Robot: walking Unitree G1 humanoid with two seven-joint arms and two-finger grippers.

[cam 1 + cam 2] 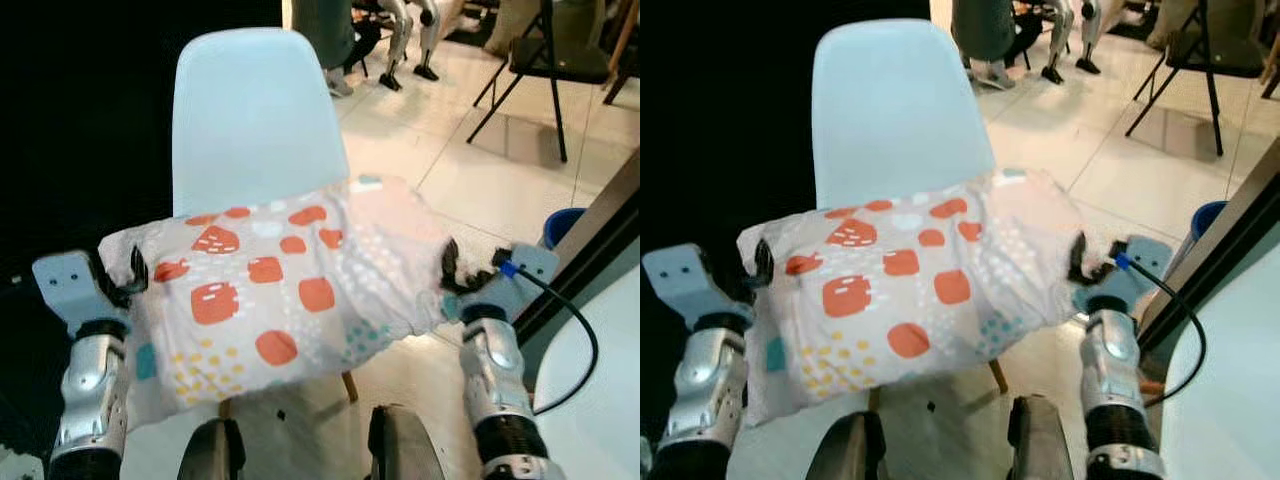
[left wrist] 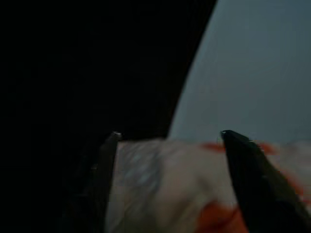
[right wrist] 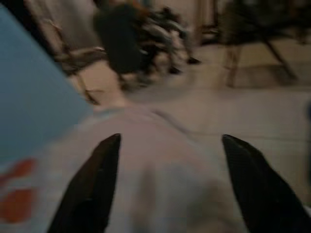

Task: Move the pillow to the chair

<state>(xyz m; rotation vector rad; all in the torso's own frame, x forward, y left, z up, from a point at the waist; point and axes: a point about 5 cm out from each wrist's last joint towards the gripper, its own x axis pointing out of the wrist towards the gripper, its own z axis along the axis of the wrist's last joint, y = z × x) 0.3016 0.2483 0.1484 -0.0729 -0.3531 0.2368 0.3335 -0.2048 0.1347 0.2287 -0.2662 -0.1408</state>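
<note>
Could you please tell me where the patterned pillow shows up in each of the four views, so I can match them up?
Left eye view: pillow across the centre, between both grippers.
Right eye view: pillow at centre, slightly left.
Left wrist view: pillow between the black fingers.
Right wrist view: pillow, blurred, between the black fingers.
Shared landmark: the pale blue chair, behind the pillow.

Head stereo downward; wrist views close along pillow (image 1: 280, 290).
</note>
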